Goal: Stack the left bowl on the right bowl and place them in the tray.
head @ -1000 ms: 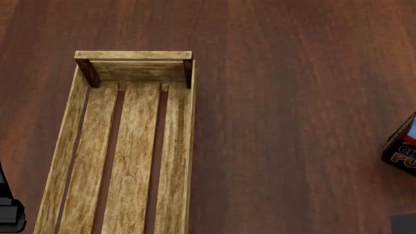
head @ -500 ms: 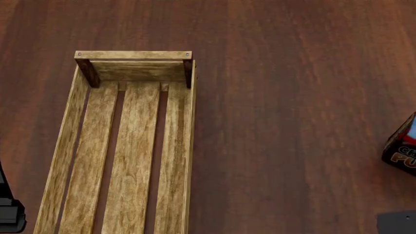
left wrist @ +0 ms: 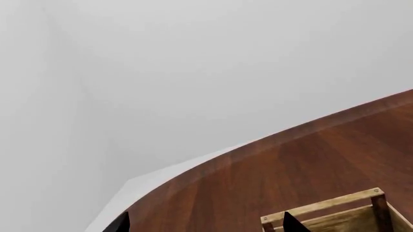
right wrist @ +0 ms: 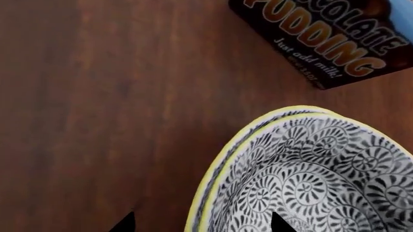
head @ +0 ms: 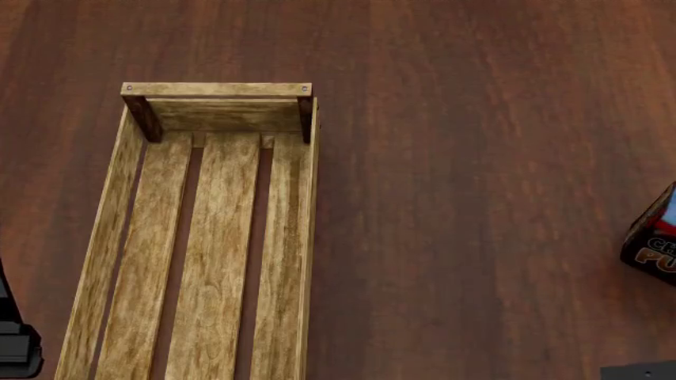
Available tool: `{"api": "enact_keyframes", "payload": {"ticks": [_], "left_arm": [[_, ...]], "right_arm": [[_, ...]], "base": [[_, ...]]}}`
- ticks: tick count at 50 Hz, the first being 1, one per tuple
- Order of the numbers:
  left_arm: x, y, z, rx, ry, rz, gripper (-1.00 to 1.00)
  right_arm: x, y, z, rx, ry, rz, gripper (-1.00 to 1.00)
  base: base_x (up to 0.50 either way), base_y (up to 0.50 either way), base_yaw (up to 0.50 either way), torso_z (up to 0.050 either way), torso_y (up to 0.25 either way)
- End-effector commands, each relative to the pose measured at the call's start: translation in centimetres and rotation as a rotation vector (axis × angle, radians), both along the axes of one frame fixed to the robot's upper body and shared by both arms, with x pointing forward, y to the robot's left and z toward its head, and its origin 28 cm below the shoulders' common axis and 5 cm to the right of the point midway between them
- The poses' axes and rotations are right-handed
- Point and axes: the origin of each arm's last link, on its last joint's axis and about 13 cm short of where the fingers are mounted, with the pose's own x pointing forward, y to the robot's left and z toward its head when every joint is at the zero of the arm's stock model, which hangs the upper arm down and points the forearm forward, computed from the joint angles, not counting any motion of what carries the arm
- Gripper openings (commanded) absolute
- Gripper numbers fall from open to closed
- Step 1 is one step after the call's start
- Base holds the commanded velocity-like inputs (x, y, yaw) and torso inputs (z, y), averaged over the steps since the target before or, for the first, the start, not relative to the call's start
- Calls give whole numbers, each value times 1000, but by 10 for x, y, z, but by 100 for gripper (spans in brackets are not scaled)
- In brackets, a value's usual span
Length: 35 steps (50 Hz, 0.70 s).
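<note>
So left wrist view: left hand looks spread, tray just ahead. Head view: tray's empty, nothing delivered yet. Right wrist view: bowls look nested right under the right hand, fingers apart, pudding box beyond.

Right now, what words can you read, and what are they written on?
"PUDDING" on the dark box; the word above it is cut off.
"Just add milk!" in small script on the same box.
A tinier line under that is too small to read.
In the head view, the box shows only cut-off letters.
</note>
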Motion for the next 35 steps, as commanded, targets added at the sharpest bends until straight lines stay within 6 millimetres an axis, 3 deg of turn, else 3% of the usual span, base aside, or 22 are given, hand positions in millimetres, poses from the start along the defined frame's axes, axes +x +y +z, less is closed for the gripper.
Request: {"api": "enact_keyframes", "payload": {"ticks": [1,32,33,35], "left_arm": [[1,0,0,-1,0,2,100],[1,-1,-2,7,2,-4,100],[1,-1,-2,6,2,-4,100],[1,-1,-1,6,1,-4,100]], "right_arm": [[-1,-3,-11,8,21,-12,100],[-1,-8,-40,25,103,-43,100],[-2,-8,-40,20,107,-49,-100],[-2,-8,-41,22,111,-46,-100]], "base": [[0,0,0,0,0],[0,0,0,0,0],[0,0,0,0,0],[0,0,0,0,0]]}}
